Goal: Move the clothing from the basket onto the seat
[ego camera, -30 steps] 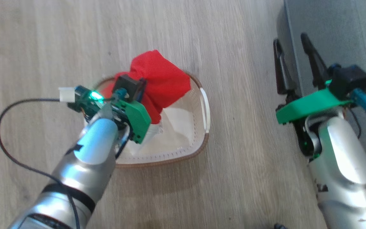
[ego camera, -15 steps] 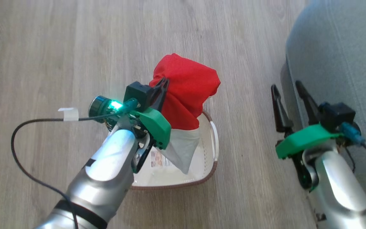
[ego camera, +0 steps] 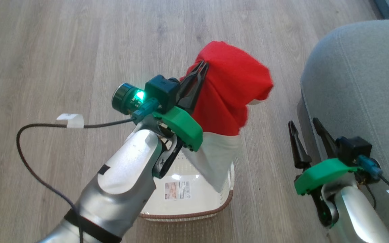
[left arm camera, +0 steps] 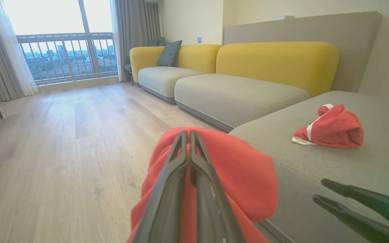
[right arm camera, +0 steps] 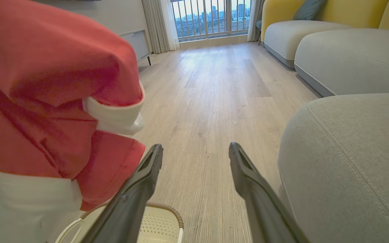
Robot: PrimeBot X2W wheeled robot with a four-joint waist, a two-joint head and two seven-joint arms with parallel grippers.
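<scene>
In the head view the left pincer [ego camera: 201, 65] is clenched on the red garment [ego camera: 231, 87] hanging over the basket [ego camera: 194, 213], short of the seat [ego camera: 349, 87] — its trailing white end may catch there; in the left wrist view the pinch looks thin and could slip; in the right wrist view the right pincer [right arm camera: 196, 148] stands released, no backup.

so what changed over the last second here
The left gripper, shut on the red garment, has lifted it up from the basket; its white end now dangles over it. The right gripper stayed open and empty beside the seat, and the basket stayed on the floor.
</scene>
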